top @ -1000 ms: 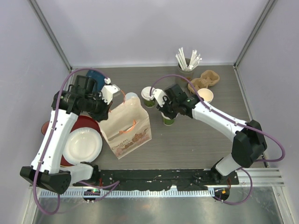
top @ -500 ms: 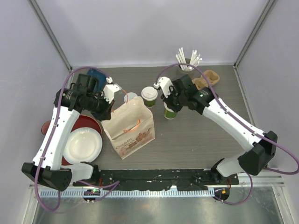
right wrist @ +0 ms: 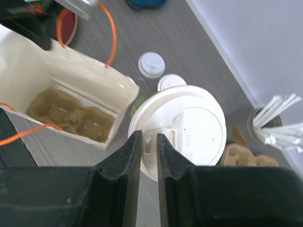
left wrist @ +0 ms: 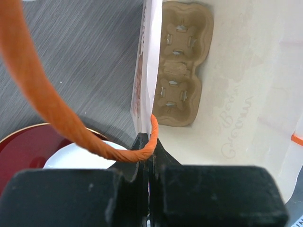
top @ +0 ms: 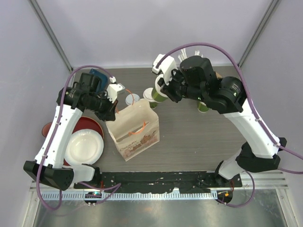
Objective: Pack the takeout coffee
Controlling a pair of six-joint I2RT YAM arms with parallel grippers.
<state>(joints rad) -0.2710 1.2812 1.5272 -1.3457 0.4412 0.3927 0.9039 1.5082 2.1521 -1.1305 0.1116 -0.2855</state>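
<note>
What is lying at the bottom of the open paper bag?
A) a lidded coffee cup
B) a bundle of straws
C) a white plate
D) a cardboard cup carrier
D: both wrist views look into the paper bag and show an empty cardboard cup carrier flat on its floor, while the coffee cup is held in the right gripper, outside the bag.

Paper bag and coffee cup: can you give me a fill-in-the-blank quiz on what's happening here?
1. The left gripper pinches the ____ of the paper bag.
2. A cardboard cup carrier lies ____ the bag.
3. The right gripper holds a ____-lidded coffee cup.
Missing words: rim, inside, white.
</note>
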